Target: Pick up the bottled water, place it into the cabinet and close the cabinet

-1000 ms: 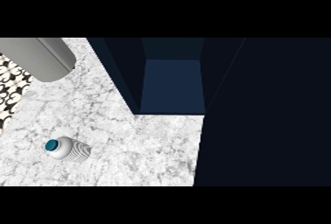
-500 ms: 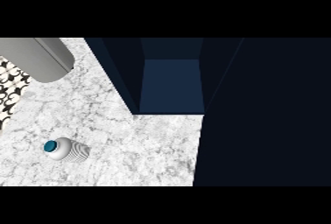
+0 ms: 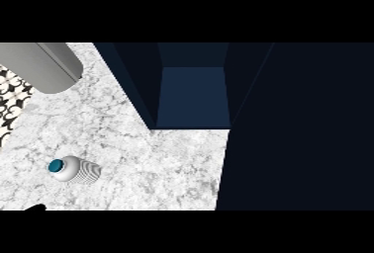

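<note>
I count one water bottle (image 3: pixel 73 170) standing on the marble counter (image 3: pixel 146 163), left of one open cabinet (image 3: pixel 194 96), with one black hand tip (image 3: pixel 34 207) whose pose I cannot tell.

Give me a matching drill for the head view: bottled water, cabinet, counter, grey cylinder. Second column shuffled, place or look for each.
Things:
1. bottled water
2. cabinet
3. counter
4. grey cylinder

Descriptions:
A. white marbled surface
B. top left corner of the view
C. dark blue, open, inside bare in view
D. lower left, teal cap, ribbed pale body

Pairs: 1-D, 2-C, 3-A, 4-B
</note>
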You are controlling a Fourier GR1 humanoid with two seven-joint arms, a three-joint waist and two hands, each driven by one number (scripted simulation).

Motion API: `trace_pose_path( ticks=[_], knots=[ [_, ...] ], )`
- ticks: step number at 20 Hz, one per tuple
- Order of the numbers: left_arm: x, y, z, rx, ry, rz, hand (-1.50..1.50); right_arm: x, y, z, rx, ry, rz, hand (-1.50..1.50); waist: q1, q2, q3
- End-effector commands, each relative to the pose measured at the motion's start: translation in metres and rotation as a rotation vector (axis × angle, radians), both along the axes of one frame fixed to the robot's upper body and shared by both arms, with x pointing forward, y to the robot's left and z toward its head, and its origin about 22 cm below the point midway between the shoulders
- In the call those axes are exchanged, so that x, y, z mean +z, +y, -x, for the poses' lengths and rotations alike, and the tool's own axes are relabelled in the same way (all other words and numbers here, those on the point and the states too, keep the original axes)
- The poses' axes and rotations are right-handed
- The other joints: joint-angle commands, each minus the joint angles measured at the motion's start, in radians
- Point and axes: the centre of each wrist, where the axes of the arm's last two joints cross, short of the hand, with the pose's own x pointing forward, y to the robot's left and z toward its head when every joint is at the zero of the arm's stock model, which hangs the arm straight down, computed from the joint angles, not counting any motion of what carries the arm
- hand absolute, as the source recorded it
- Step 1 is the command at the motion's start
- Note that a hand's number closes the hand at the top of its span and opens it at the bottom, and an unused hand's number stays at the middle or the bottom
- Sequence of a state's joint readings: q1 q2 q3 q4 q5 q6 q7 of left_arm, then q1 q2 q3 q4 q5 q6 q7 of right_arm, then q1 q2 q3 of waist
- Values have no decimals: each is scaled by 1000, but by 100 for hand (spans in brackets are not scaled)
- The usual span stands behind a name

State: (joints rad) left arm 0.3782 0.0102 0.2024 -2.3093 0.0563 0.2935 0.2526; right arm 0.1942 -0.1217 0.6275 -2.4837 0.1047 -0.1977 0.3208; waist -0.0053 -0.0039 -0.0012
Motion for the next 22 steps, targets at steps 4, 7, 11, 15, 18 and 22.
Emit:
trace_pose_path(
  ticks=[4,7,11,15,18,22],
  knots=[
    [-36,13,-15,37,38,11,-150,14,-8,20,-61,-69,64,-150,-3,0,0],
    [-47,21,-9,32,49,4,-150,21,-7,24,-78,-73,33,-150,1,-1,0],
    [-62,23,-32,29,85,22,-150,26,-11,27,-71,-83,27,-150,-7,1,0],
    [-108,15,-32,5,109,4,-150,19,-6,14,-71,-66,49,-150,-2,2,0],
    [-122,4,-46,-27,110,7,-150,13,3,13,-53,-90,35,-150,-4,2,0],
    [-131,22,-37,-28,88,44,-150,20,-6,21,-65,-73,50,-150,0,1,0]
  ],
)
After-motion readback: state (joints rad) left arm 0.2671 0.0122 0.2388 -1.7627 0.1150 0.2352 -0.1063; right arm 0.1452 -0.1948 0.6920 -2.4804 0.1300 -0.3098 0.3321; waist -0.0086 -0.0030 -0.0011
